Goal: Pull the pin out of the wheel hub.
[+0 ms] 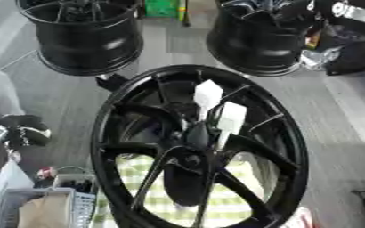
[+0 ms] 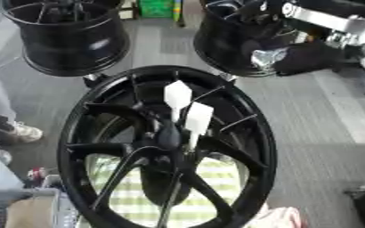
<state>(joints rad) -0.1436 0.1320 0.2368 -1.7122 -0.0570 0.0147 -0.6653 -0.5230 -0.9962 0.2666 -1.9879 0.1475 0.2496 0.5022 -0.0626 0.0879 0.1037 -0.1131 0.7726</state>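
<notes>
A large black wheel hub (image 1: 283, 133) lies flat in the middle, its spokes facing me. Two white flat-headed pins stick out of its centre: one higher (image 1: 208, 95), one just right of it and lower (image 1: 232, 118). Their stems run down into the dark boss (image 1: 192, 156). No hand touches the hub or the pins. My right arm (image 2: 326, 18), black with a silver link, comes in at the upper right. Its hand (image 2: 273, 58) shows as a dark and silvery shape by the rear right rim, well away from the pins. My left hand shows at the left edge.
Two more black rims stand behind, rear left (image 1: 84, 40) and rear right (image 1: 260, 44). A yellow-checked cloth (image 1: 151, 196) lies under the hub. A grey crate (image 1: 30, 207) sits at the lower left. A person's shoe (image 2: 18, 132) is at the left edge.
</notes>
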